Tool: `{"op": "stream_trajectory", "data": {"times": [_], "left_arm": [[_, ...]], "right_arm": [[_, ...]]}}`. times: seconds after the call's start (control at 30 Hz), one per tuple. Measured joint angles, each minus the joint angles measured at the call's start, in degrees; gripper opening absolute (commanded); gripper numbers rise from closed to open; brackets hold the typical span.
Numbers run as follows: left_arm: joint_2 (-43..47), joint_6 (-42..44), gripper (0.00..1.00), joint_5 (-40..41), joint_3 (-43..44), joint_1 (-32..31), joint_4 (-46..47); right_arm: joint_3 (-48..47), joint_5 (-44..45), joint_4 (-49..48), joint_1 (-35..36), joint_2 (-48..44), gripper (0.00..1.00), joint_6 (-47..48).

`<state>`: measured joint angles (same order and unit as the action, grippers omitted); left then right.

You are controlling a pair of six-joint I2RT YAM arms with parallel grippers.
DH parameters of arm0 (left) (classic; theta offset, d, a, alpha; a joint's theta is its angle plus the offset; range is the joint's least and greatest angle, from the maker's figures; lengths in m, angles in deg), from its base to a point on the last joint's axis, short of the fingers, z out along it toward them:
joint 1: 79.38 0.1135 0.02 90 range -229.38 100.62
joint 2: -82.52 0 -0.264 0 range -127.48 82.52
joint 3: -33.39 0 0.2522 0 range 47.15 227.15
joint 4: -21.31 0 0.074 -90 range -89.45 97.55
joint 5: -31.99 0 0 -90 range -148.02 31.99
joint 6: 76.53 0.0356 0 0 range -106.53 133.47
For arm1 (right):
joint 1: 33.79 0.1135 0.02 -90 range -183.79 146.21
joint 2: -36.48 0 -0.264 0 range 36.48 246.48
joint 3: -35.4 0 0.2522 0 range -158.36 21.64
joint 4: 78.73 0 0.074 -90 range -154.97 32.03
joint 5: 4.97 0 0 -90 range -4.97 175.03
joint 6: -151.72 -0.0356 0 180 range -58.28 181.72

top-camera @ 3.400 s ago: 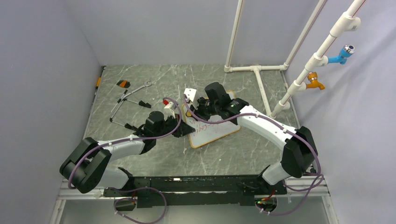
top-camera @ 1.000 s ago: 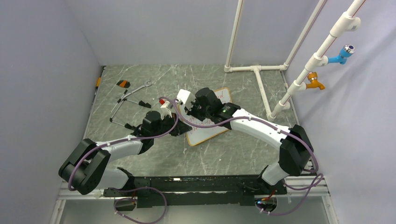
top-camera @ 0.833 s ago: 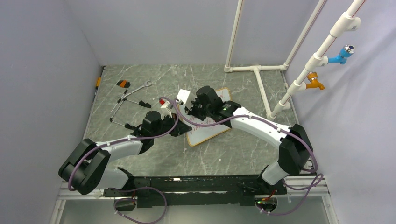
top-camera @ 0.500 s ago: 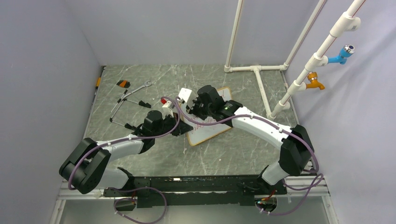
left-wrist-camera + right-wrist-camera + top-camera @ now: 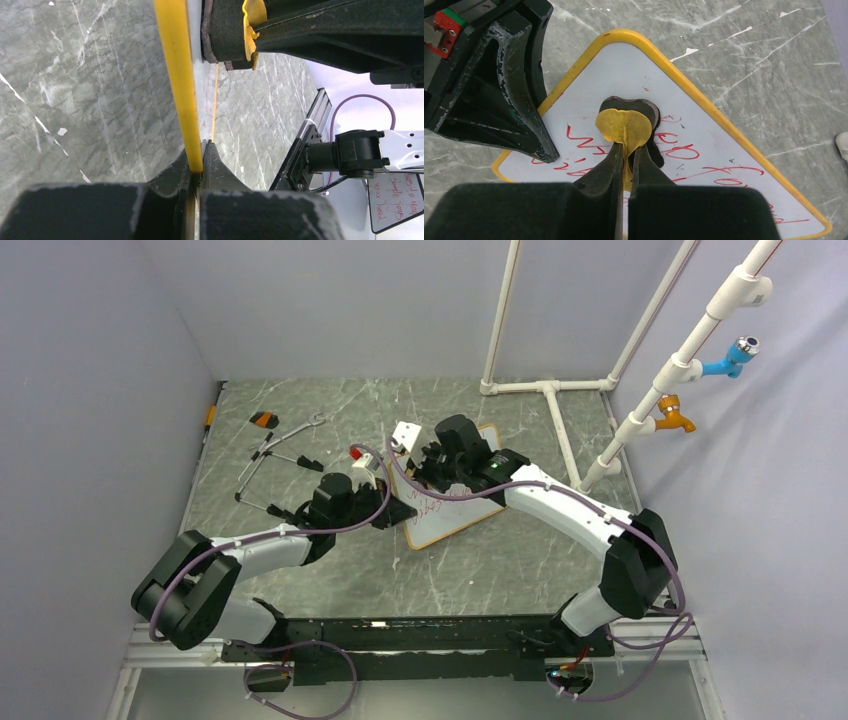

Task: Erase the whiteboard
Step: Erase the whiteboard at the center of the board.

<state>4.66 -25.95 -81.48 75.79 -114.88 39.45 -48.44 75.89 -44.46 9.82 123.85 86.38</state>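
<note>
Right wrist view: right gripper (image 5: 625, 155) clamped on a yellow-backed dark felt eraser pad (image 5: 625, 122), pressed onto the yellow-framed white whiteboard (image 5: 624, 70) at the middle of the grey marble table (image 5: 300, 430). Left gripper (image 5: 200, 157) pinches its frame. Wiping step, I'd say; next calls for sweeping over the red lettering (image 5: 681, 150).

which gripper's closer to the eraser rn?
Right. The right gripper is shut on the eraser, holding it on the whiteboard; the left gripper clamps the whiteboard's yellow edge beside it.
</note>
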Motion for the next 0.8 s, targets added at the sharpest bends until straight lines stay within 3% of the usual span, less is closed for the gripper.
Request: {"op": "stream_trajectory", "data": {"times": [0.8], "left_arm": [[-0.37, 4.5, 0.0, -0.98, 1.05, -1.38, -1.38]], "right_arm": [[4.94, -8.41, -2.6, -7.52, -4.57, 0.0, -1.22]]}}
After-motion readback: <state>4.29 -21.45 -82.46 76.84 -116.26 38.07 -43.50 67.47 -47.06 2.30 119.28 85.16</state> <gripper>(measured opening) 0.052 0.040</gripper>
